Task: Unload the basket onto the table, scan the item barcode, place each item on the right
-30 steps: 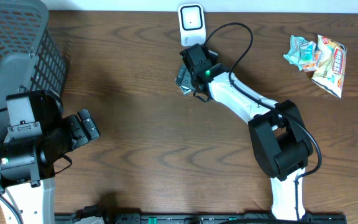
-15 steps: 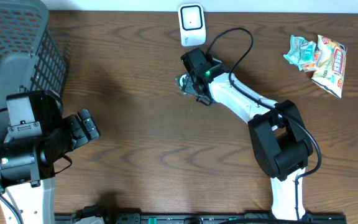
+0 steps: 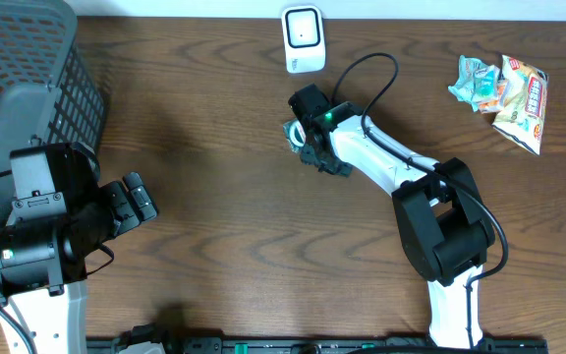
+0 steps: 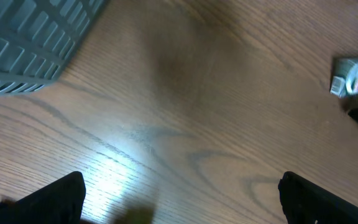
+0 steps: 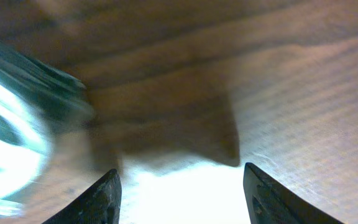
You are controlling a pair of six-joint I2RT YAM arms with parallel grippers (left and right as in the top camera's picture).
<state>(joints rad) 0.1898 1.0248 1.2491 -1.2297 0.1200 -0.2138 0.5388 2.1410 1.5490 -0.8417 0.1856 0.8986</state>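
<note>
Right claw (image 5: 181, 173), jaws apart with nothing between them, over the wooden table (image 3: 214, 197); the small teal packet (image 3: 294, 132) lies just beside it, ungripped, near but apart from the white scanner (image 3: 303, 39). Left claw (image 4: 182, 202) gapes empty, well away. Scanning appears not yet done. The packet is blurred and partly hidden; no barcode can be made out.

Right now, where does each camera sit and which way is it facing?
Overhead: above, looking down at the brown wooden table; left arm and right arm show.
Left wrist: high, facing the grey mesh basket and small silvery packet; open left pincer tips show.
Right wrist: close to the wood, blurred, packet at left; open right pincer tips show.
Shared: all three see the packet.
</note>
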